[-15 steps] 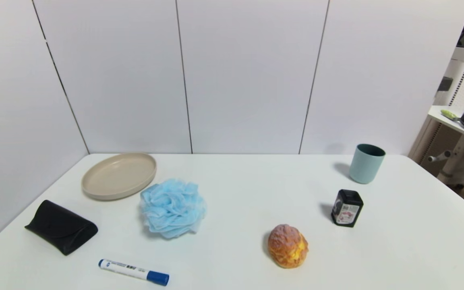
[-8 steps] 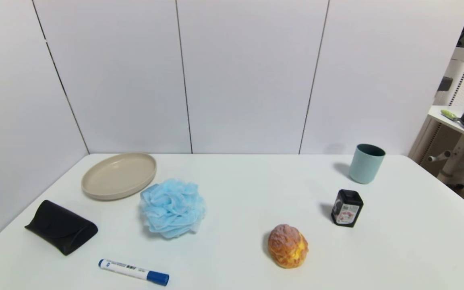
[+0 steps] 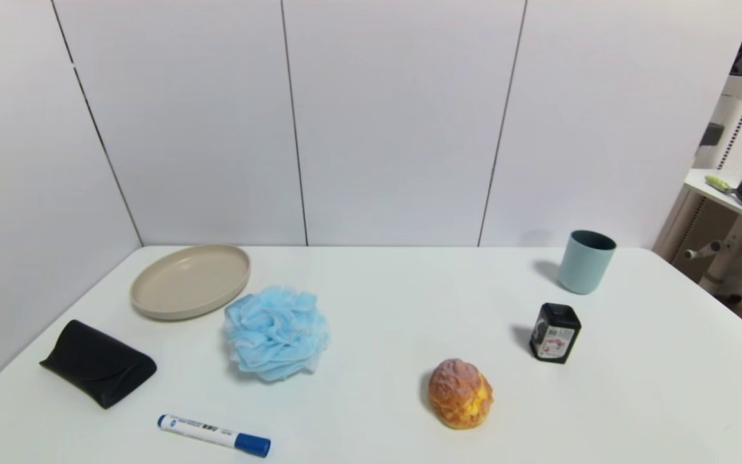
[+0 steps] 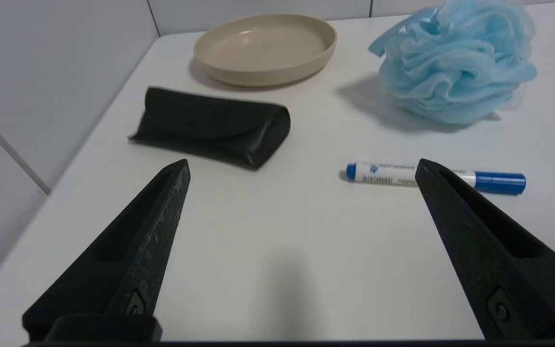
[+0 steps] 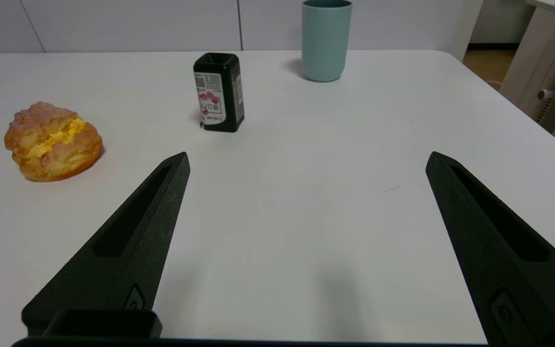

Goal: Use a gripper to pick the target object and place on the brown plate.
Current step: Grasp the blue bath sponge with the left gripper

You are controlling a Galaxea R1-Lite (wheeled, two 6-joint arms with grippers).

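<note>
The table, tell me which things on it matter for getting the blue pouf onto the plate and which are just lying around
Part of the job:
light-blue pouf, resting on the table beside the plate
beige plate, nothing in it
left gripper, open, nearer the pouf
right gripper, open, holding nothing

Just lying about:
black case
blue marker
cream puff
black bottle
teal cup

We see the pouf (image 3: 275,332) just in front of and to the right of the plate (image 3: 190,281). The case (image 3: 97,363) lies left, the marker (image 3: 214,435) in front. Bun (image 3: 460,394), box (image 3: 555,332) and cup (image 3: 586,261) stand well apart on the right.
</note>
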